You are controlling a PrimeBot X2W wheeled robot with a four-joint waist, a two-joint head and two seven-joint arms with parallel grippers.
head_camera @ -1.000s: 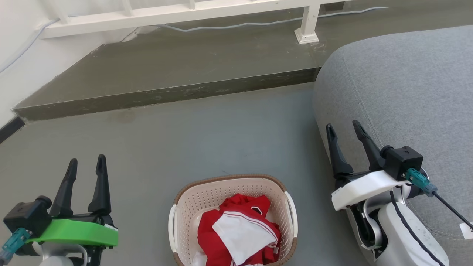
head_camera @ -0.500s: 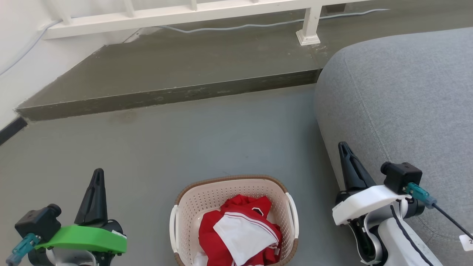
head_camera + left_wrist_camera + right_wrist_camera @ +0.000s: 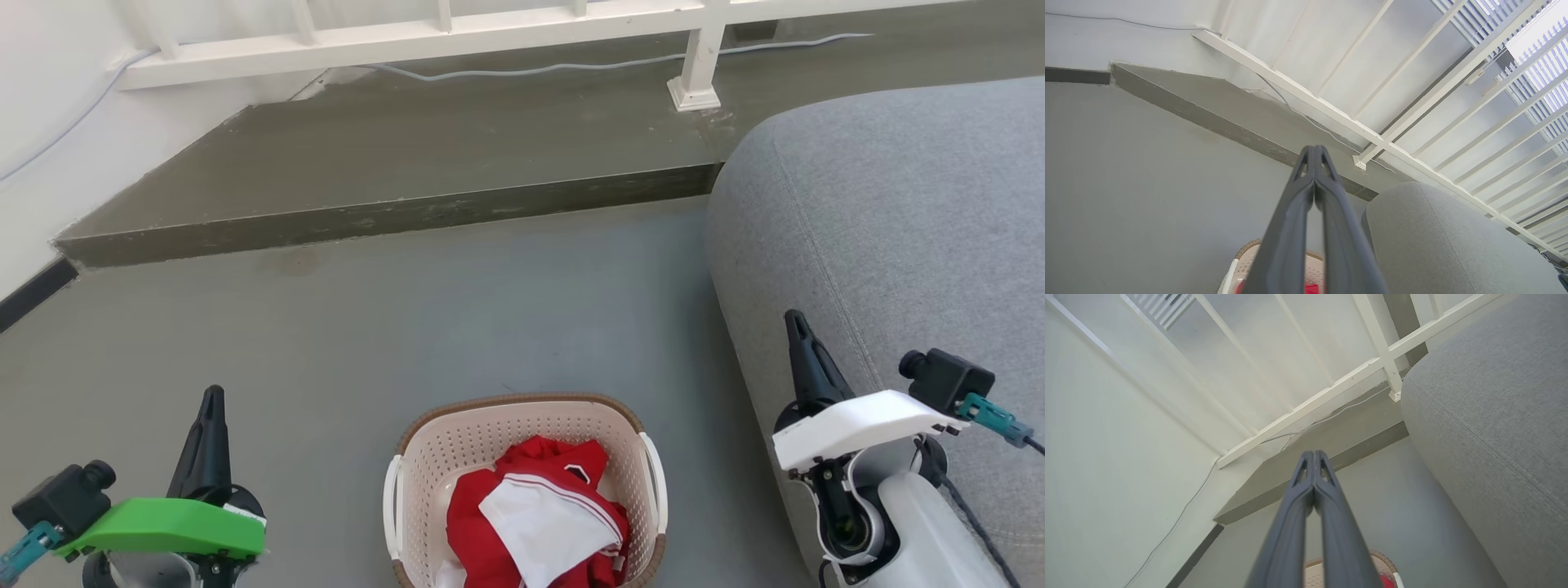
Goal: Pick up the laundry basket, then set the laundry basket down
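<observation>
One laundry basket (image 3: 490, 433), mouth up; near end cropped, long axis unclear.

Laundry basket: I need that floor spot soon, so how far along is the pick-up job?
The job looks done: the laundry basket sits on the floor with red and white clothes inside. In hand: the left gripper and right gripper flank it, both shut and empty, touching nothing. Remaining: only drawing the arms back.
</observation>
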